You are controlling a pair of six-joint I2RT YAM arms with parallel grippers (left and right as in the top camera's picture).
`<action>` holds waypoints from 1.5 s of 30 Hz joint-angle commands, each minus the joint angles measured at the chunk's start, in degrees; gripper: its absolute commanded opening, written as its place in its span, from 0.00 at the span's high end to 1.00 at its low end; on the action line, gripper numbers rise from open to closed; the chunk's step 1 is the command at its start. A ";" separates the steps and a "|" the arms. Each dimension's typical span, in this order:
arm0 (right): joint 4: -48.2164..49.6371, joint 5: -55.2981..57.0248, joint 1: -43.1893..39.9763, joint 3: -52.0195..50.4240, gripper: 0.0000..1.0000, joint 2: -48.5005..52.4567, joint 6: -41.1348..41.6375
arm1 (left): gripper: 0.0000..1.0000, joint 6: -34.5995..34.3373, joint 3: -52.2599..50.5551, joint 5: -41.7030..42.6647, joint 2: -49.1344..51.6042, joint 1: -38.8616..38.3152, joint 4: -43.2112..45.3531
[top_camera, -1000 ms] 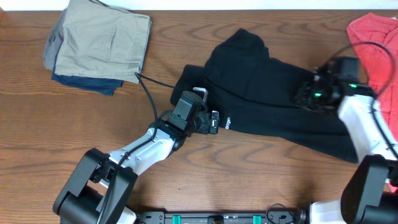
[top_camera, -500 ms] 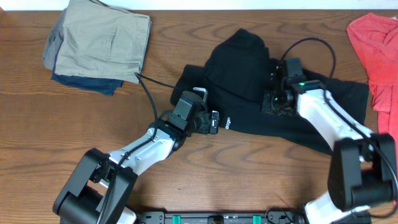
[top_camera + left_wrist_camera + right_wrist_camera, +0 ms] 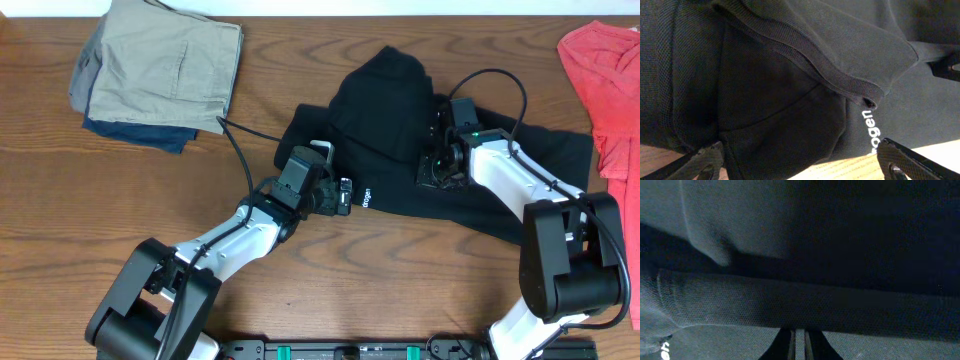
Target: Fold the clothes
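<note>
The black T-shirt lies crumpled in the middle of the table, with small white lettering near its front left edge. My left gripper is open at that edge. In the left wrist view its fingers straddle the shirt's edge beside the lettering, under a folded hem. My right gripper rests on the shirt's middle. In the right wrist view its fingers are pinched shut on a thin layer of the fabric.
A stack of folded clothes, khaki on navy, sits at the back left. A red garment lies at the right edge. The left arm's cable runs across the wood.
My right gripper has moved left from the shirt's right side to its middle, and the fabric there has not visibly shifted. The left arm has not moved.
</note>
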 commanded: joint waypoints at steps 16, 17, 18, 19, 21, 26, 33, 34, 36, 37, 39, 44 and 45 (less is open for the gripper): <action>8.90 5.55 0.22 0.50 0.93 2.82 3.67 | 0.02 0.74 0.39 -0.74 0.63 0.15 -0.02; 9.42 5.77 0.15 0.50 0.93 2.82 3.67 | 0.02 0.74 0.39 -0.74 0.63 0.15 -0.02; 9.97 5.79 0.13 0.52 0.92 2.82 3.65 | 0.02 0.74 0.39 -0.74 0.63 0.15 -0.02; 10.43 5.81 0.13 0.52 0.92 2.82 3.65 | 0.02 0.74 0.39 -0.74 0.63 0.15 0.00; 11.58 5.84 0.13 0.50 0.91 2.82 3.65 | 0.02 0.74 0.39 -0.74 0.63 0.15 0.00; 14.21 8.39 0.13 0.52 0.88 2.82 3.65 | 0.02 0.74 0.39 -0.74 0.63 0.15 0.00; 6.84 4.42 -0.09 8.02 0.90 1.20 3.43 | 0.02 0.70 0.39 -0.74 0.61 0.15 0.00; 4.66 2.58 -0.02 10.03 0.91 0.83 3.41 | 0.02 0.70 0.39 -0.74 0.61 0.15 0.02; 1.09 -1.01 0.22 13.25 0.91 0.39 3.37 | 0.02 0.70 0.39 -0.74 0.61 0.22 0.24; -0.74 -3.06 0.48 14.88 0.91 0.28 2.75 | 0.02 0.68 0.42 -0.74 0.59 0.22 0.46; -4.26 -7.32 1.57 17.35 0.87 0.26 1.05 | 0.02 0.68 0.42 -0.76 0.35 0.22 0.66; -10.08 -9.16 5.55 16.98 0.80 0.63 -0.74 | 0.02 -0.35 0.42 -3.69 -0.63 0.22 0.17; -11.02 -8.50 6.56 16.50 0.79 0.72 -0.92 | 0.02 -0.96 0.42 -5.07 -0.79 0.22 -0.07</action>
